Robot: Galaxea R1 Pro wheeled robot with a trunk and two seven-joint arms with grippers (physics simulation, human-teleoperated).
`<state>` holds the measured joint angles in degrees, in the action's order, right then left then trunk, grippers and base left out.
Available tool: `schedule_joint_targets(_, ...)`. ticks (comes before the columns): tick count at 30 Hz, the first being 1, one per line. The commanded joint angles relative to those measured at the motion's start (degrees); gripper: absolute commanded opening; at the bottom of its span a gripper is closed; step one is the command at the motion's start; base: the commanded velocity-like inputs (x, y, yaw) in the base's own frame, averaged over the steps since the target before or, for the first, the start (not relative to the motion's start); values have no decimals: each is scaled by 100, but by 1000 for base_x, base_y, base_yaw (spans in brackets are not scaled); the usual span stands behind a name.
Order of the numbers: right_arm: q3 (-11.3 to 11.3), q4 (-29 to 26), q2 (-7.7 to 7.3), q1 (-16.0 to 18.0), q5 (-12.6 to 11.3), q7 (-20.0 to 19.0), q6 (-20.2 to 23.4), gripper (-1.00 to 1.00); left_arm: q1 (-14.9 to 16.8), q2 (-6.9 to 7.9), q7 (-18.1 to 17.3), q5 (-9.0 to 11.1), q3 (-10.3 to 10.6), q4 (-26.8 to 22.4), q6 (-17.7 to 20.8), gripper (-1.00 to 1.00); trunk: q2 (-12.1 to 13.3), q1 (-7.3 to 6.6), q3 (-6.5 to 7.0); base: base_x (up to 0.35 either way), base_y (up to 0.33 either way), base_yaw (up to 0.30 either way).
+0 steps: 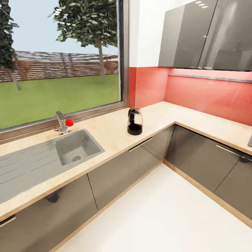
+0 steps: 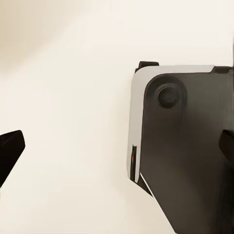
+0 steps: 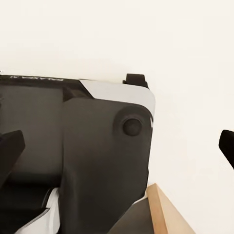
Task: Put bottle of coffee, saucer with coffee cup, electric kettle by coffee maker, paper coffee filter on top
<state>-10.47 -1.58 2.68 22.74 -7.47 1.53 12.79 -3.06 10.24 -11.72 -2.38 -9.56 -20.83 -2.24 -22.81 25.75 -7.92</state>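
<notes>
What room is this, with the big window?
A kitchen, most likely: there is a sink with a tap set in a long countertop, and grey cabinets on the wall.

The bench [image 1: 115, 134] is showing a pale beige, faintly mottled stone pattern, with glossy grey-brown cabinet fronts [image 1: 115, 175] below it. The sink [image 1: 75, 148] is showing matte grey, and the tap [image 1: 62, 123] is wearing a bright red knob [image 1: 69, 122]. The electric kettle [image 1: 134, 121] is showing black with a clear body. The backsplash [image 1: 206, 92] is glowing coral red. The floor [image 1: 157, 217] is showing off-white. The left gripper's fingertips [image 2: 9, 151] are showing black.
</notes>
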Motion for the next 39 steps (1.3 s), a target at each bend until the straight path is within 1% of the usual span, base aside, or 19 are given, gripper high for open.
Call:
schedule_joint_targets(1, -50, -13, 2, 2, -60, 15, 23, 100, 1, -4, -41, -26, -46, -9, -110, 100, -11, 3, -10, 0, 0, 0)
schedule_joint_targets(2, -52, -15, 3, 2, -59, 15, 10, 100, 3, -4, -42, -26, -49, -9, -199, 100, -11, 3, -10, 0, -19, 0)
schedule_joint_targets(5, -54, -17, 4, 2, -55, 14, -72, 100, 6, -9, -41, -26, -54, -9, -305, 100, -11, 3, -10, 19, -113, 0)
schedule_joint_targets(11, -52, 2, -20, 2, -29, 14, -396, 100, 14, -14, -41, -26, -62, -15, -351, 100, -11, 3, -10, 90, -232, 0)
schedule_joint_targets(17, -51, 10, -46, -3, -19, 8, -480, 100, 15, -19, -41, -26, -62, -17, -364, 100, -11, 3, -10, 139, -263, -24)
schedule_joint_targets(27, -51, 14, -48, -7, -18, 3, -488, 100, 23, -32, -34, -21, -63, -17, -371, 100, -11, 3, -10, 153, -261, -233)
schedule_joint_targets(34, -51, 15, -48, -7, -18, 5, -488, 100, 30, -31, -32, -17, -63, -17, -374, 100, -11, 3, -10, 258, -172, -263)
schedule_joint_targets(39, -51, 15, -48, -7, -18, 12, -488, 100, 25, -31, -32, -17, -63, -10, -374, 100, -11, 3, -10, 284, -146, -99)
